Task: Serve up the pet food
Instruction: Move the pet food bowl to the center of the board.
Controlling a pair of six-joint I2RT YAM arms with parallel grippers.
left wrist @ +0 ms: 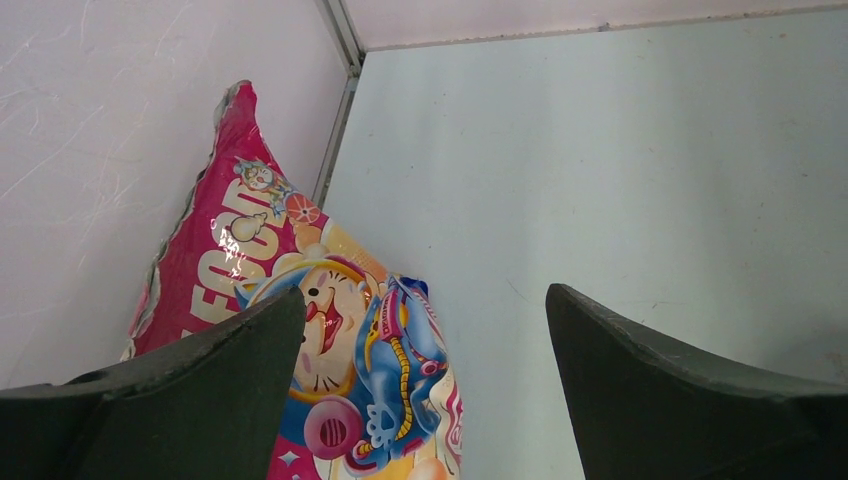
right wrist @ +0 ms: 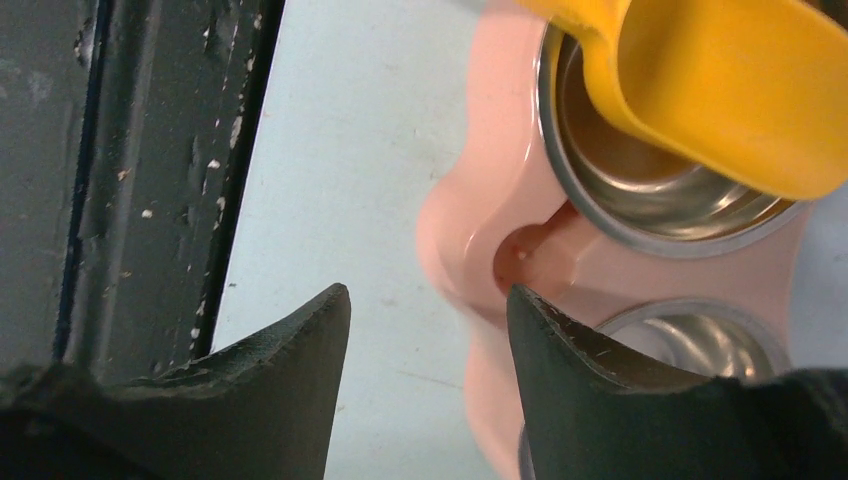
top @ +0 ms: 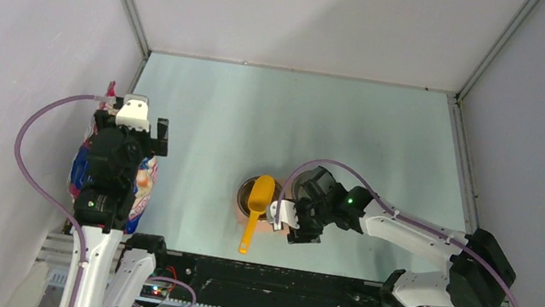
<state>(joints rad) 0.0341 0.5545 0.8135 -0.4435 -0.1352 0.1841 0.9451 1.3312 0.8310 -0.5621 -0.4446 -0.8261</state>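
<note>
No pet food shows in any view. A glossy pink-and-blue cartoon bag (left wrist: 330,300) lies by the left wall, and my left gripper (left wrist: 425,292) hangs open just above it, holding nothing. A yellow scoop (top: 255,208) rests with its cup in one steel bowl (right wrist: 640,200) of a pink double feeder (right wrist: 470,230), handle pointing toward the near edge. My right gripper (right wrist: 428,292) is low at the feeder's near side. Its jaws straddle the pink rim, one fingertip (right wrist: 530,310) at the recess between the bowls, the other over bare table and apart from the rim.
A black rail (right wrist: 150,180) runs along the table's near edge, close to my right gripper. The feeder's second steel bowl (right wrist: 690,340) sits partly under the right finger. Enclosure walls stand on the left, back and right.
</note>
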